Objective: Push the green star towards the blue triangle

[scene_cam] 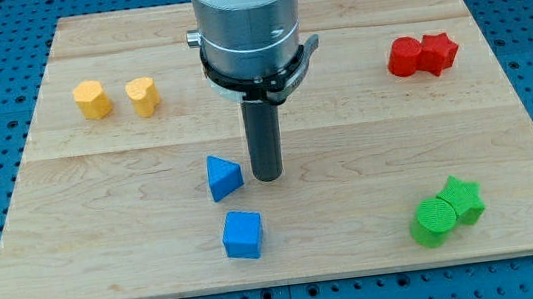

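Note:
The green star (463, 197) lies at the view's lower right, touching a green cylinder (433, 221) on its lower left. The blue triangle (222, 178) lies near the middle of the wooden board (98, 169). My tip (269, 176) rests on the board just right of the blue triangle, a small gap apart, and far to the left of the green star.
A blue cube (243, 235) lies just below the blue triangle. Two yellow blocks (93, 100) (143, 96) sit at the upper left. Two red blocks (403, 57) (438, 52) touch each other at the upper right. Blue pegboard surrounds the board.

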You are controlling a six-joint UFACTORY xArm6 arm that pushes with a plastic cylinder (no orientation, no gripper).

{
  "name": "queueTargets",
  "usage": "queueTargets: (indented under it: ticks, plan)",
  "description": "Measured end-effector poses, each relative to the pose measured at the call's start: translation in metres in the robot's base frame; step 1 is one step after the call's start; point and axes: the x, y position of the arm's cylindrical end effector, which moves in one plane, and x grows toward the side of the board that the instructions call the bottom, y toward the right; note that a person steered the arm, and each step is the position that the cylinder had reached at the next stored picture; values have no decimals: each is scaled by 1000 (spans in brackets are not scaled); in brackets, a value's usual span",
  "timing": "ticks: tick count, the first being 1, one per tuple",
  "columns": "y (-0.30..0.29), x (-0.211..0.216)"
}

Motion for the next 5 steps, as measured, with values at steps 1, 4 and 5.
queueTargets:
  ticks: [1, 4, 5]
  plan:
    - [-4, 0]
    - [-3, -3]
    - [-2, -3]
